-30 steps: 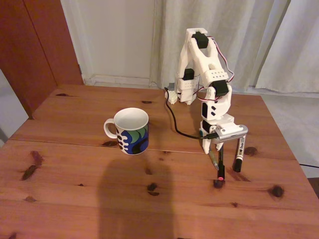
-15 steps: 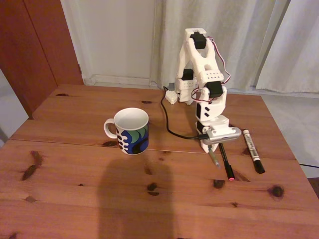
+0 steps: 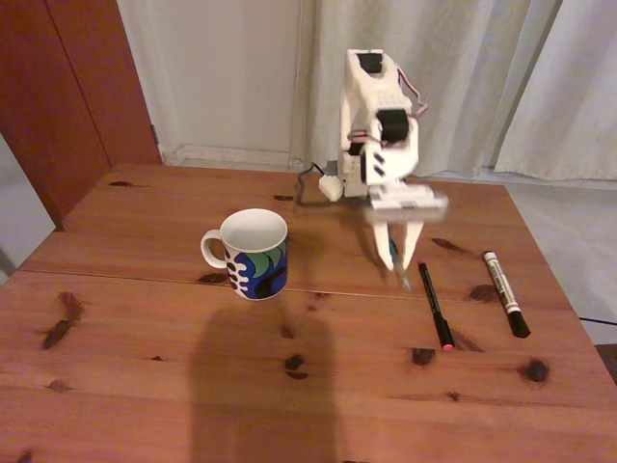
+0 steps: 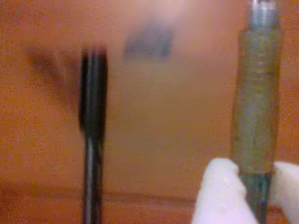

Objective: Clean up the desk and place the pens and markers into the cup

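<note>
The teal-green pen (image 4: 256, 107) is hanging at a slant, tip down, just above the desk (image 3: 145, 367), its long axis tilted well off vertical. The white fingers (image 4: 219, 186) are pinching its upper end, the gripper (image 3: 398, 258) closed on it. The black pen (image 3: 436, 306) and white marker (image 3: 505, 293) are lying flat to the right, well apart from the cup (image 3: 253, 254).

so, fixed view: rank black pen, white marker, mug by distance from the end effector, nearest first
End effector is shut on the teal pen.
1. Black pen: lying on the desk just right of it.
2. White marker: farther right, near the desk edge.
3. Mug: farthest, off to the left.
</note>
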You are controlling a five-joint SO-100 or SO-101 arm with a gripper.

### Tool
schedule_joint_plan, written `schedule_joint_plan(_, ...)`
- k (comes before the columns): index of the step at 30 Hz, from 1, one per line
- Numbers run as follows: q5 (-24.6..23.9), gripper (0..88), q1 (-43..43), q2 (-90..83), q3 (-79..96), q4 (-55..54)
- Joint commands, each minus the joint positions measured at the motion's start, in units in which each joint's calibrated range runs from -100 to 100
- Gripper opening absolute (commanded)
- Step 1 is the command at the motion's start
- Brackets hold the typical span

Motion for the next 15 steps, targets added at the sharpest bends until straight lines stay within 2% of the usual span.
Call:
schedule_joint_plan(1, -2.8, 0.8, 2.5, -10.8, 5.5, -10.8)
schedule_joint_plan(9, -5.6, 0.8, 10.6, -24.1, 22.7, -34.2)
schedule_joint_plan(15, -7.5, 0.8, 17.0, -28.3, 25.9, -40.5)
